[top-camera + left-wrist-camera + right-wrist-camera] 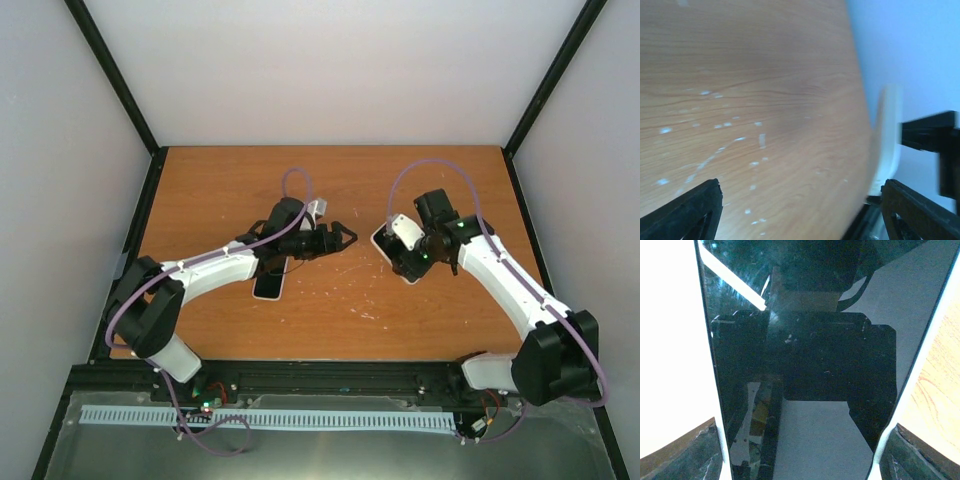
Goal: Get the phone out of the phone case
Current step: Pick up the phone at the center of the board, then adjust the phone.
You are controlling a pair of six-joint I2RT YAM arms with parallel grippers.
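I judge a drop onto the brown wooden desk is the main risk. Right of centre in the overhead view, my right end effector clenches the white plastic phone case by its smooth edges, so prying could make it slip. The glossy black phone sits inside, filling it. My left end effector hangs released mid-frame, touching nothing.

A: Where is the phone?
B: Right of centre above the table, between the fingers of the right gripper.
A: And the phone case?
B: Right of centre, around the phone, in the right gripper's fingers. The left gripper hangs to the left of the two
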